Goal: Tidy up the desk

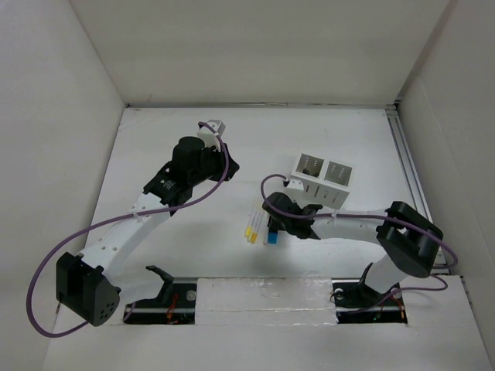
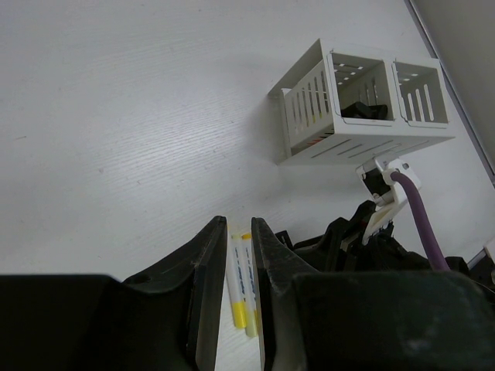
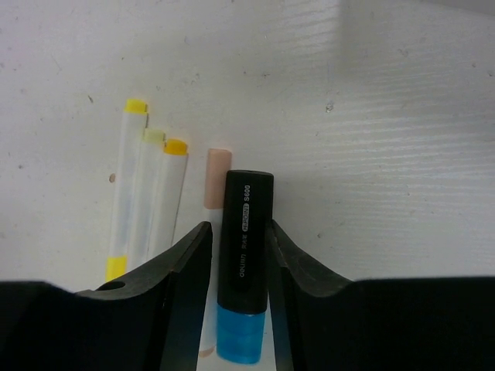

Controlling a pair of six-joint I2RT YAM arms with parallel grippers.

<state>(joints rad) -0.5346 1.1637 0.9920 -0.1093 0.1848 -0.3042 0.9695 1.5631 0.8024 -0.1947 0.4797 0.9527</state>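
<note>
My right gripper [image 3: 238,228] is low over the white desk [image 1: 309,131], open around a black highlighter with a blue end [image 3: 244,255]. In the top view the gripper [image 1: 274,224] is at the desk's middle front. Three yellow-tipped white markers [image 3: 147,193] and a peach-tipped pen [image 3: 216,174] lie just left of the highlighter. My left gripper [image 1: 228,166] hangs above the desk, left of the white slotted two-compartment holder [image 1: 325,176]. Its jaws stand a narrow gap apart and hold nothing. In the left wrist view [image 2: 238,224], the yellow markers [image 2: 238,286] show through that gap.
The holder [image 2: 363,108] stands at centre right with a black item [image 2: 363,110] in its left compartment. A thin metal rail [image 1: 406,162] runs along the desk's right edge. White panels wall the left, back and right sides. Purple cables loop from both arms.
</note>
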